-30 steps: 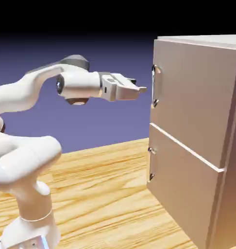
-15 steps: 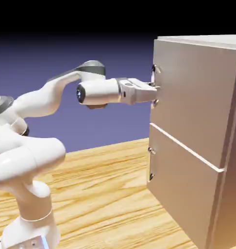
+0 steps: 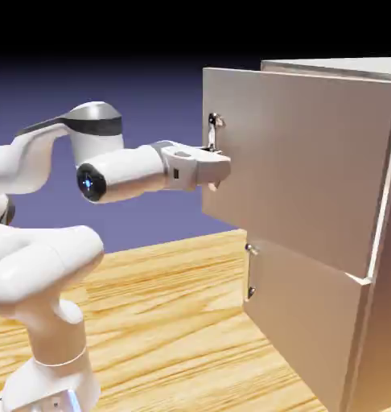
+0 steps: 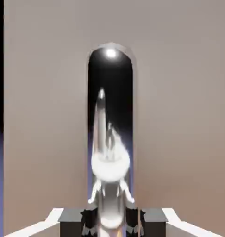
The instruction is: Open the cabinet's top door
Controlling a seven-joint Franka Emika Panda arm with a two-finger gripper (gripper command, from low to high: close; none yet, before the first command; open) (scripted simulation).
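In the exterior view, the top door point(image 3: 311, 161) stands partly open from the cabinet point(image 3: 388, 322), and the gripper point(image 3: 218, 163) is closed on its upright handle point(image 4: 111, 171), so the next pull should go outward, toward the robot.

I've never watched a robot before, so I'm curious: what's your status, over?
Gripper shut on top door's handle. Top door partly open. Nothing seen blocking it.

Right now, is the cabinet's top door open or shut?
Partly open: the top door's handle edge juts out past the lower door in the exterior view.
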